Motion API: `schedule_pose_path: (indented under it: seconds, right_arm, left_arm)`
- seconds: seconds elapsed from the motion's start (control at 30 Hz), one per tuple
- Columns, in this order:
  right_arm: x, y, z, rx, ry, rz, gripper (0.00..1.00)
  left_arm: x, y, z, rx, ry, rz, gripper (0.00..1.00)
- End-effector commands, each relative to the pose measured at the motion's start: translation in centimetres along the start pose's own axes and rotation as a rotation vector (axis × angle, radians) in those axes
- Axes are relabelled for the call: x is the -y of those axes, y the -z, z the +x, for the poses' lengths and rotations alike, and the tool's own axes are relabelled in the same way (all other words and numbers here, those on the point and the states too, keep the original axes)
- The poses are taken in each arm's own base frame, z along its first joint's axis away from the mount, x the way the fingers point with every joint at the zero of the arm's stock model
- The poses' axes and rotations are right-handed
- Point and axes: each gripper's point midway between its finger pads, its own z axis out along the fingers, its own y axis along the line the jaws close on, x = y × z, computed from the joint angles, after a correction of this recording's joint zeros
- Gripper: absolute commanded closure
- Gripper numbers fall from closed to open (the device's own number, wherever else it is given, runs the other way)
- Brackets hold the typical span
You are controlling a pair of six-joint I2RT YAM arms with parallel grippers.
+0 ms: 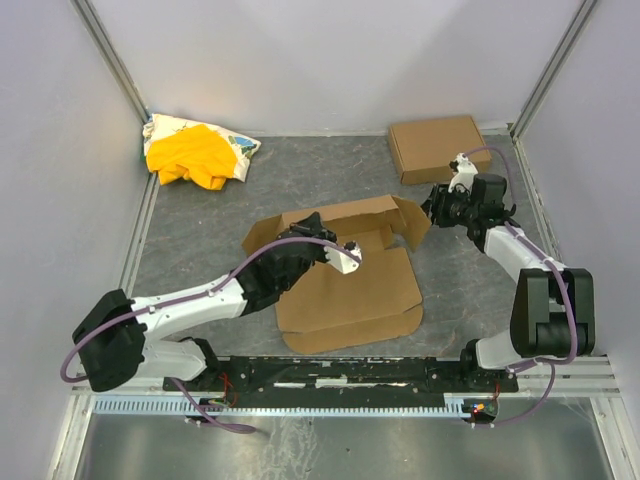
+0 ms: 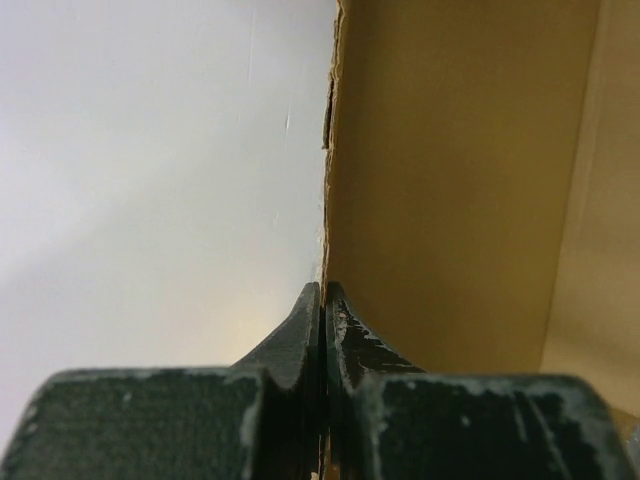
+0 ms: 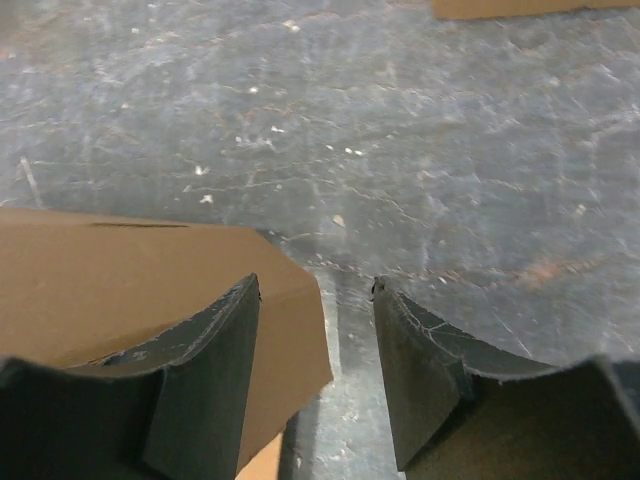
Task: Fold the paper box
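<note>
The paper box [image 1: 350, 290] lies partly folded mid-table, its base flat and its rear wall [image 1: 335, 215] raised. My left gripper [image 1: 318, 230] is at that rear wall. In the left wrist view its jaws [image 2: 322, 292] are shut on the wall's thin cardboard edge, with the brown inner face [image 2: 450, 180] to the right. My right gripper [image 1: 432, 208] is open beside the box's raised right flap [image 1: 411, 222]. In the right wrist view that flap's corner [image 3: 120, 280] reaches into the gap [image 3: 315, 290] next to the left finger [image 3: 215, 360], and the right finger touches nothing.
A ready-made brown cardboard box [image 1: 437, 147] sits at the back right, and its edge shows at the top of the right wrist view [image 3: 520, 6]. A yellow-and-white cloth heap [image 1: 198, 150] lies at the back left. White walls enclose the grey table [image 1: 200, 230].
</note>
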Motion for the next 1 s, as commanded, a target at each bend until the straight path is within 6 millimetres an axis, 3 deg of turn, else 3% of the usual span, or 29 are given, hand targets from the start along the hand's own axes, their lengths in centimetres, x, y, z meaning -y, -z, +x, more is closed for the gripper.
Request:
schedule_pose_path:
  seconds: [0.0, 0.37, 0.53, 0.83, 0.97]
  right_arm:
    - [-3.2, -0.1, -3.0, 0.125, 0.097, -0.19, 0.43]
    - [-4.9, -0.1, -2.1, 0.121, 0.138, -0.275, 0.43]
    - [-4.7, -0.2, -1.8, 0.117, 0.154, -0.266, 0.43]
    - [-2.9, -0.3, -3.3, 0.125, 0.144, -0.139, 0.44]
    - [-0.1, 0.1, -3.0, 0.075, 0.071, 0.043, 0.48]
  left_arm:
    - [-2.0, -1.5, -0.6, -0.01, 0.079, -0.031, 0.97]
    - [-0.4, -3.4, 1.5, -0.131, -0.032, -0.03, 0.97]
    - [-0.8, -3.8, 2.2, -0.18, -0.061, -0.063, 0.97]
    - [-1.5, -4.5, 2.1, -0.192, -0.045, -0.101, 0.97]
    - [-1.6, -4.6, 2.3, -0.223, -0.031, -0.109, 0.97]
